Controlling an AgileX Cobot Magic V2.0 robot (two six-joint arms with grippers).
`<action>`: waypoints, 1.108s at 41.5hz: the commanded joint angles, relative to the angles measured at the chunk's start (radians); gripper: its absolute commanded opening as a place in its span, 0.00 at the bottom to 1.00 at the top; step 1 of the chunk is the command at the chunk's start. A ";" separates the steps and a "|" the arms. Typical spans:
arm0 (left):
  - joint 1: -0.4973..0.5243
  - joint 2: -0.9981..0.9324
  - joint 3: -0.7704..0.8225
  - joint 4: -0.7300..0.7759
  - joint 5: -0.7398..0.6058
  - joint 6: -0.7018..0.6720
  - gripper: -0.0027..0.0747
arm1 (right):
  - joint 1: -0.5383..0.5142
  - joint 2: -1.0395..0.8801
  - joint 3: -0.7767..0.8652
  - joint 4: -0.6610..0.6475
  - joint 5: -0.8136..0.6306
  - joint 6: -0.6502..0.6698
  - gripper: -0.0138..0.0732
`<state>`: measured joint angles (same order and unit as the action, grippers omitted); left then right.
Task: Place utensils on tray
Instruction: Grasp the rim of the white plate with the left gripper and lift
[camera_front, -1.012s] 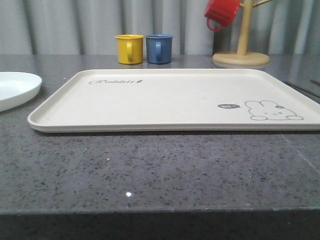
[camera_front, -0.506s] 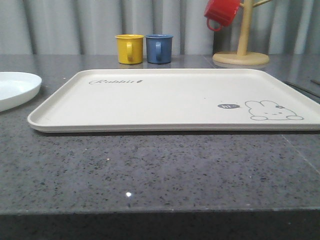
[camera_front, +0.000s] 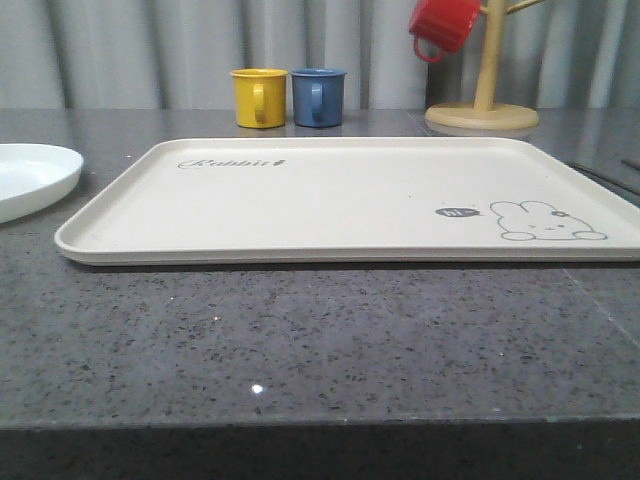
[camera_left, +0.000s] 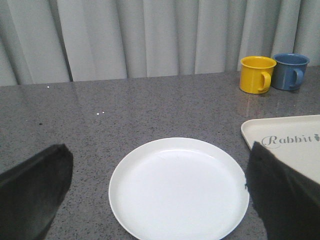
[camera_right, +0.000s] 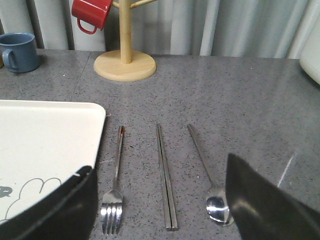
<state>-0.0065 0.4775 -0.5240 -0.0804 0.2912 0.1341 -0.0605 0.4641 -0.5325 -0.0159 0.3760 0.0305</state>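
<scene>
The cream tray (camera_front: 330, 190) with its rabbit drawing lies in the middle of the grey counter, bare. In the right wrist view a fork (camera_right: 115, 185), a pair of chopsticks (camera_right: 165, 175) and a spoon (camera_right: 207, 172) lie side by side on the counter beside the tray's edge (camera_right: 95, 120). My right gripper (camera_right: 160, 220) hangs open above them, its fingers spread to either side. A white plate (camera_left: 177, 187) rests on the counter next to the tray's corner (camera_left: 260, 135); the same plate (camera_front: 30, 175) sits at the left edge of the front view. My left gripper (camera_left: 155, 200) is open over it.
A yellow mug (camera_front: 259, 97) and a blue mug (camera_front: 318, 96) stand behind the tray. A wooden mug tree (camera_front: 483, 100) at the back right carries a red mug (camera_front: 443, 25). A curtain closes off the far side of the counter.
</scene>
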 joint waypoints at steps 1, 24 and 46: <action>-0.010 0.072 -0.074 -0.026 -0.068 -0.009 0.87 | -0.002 0.011 -0.039 -0.011 -0.081 -0.004 0.80; -0.231 0.698 -0.540 0.015 0.523 0.102 0.77 | -0.002 0.011 -0.039 -0.011 -0.081 -0.004 0.80; -0.265 1.076 -0.737 0.060 0.708 0.150 0.75 | -0.002 0.011 -0.039 -0.011 -0.081 -0.004 0.80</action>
<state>-0.2647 1.5631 -1.2281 -0.0222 1.0118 0.2830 -0.0605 0.4641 -0.5325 -0.0165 0.3760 0.0305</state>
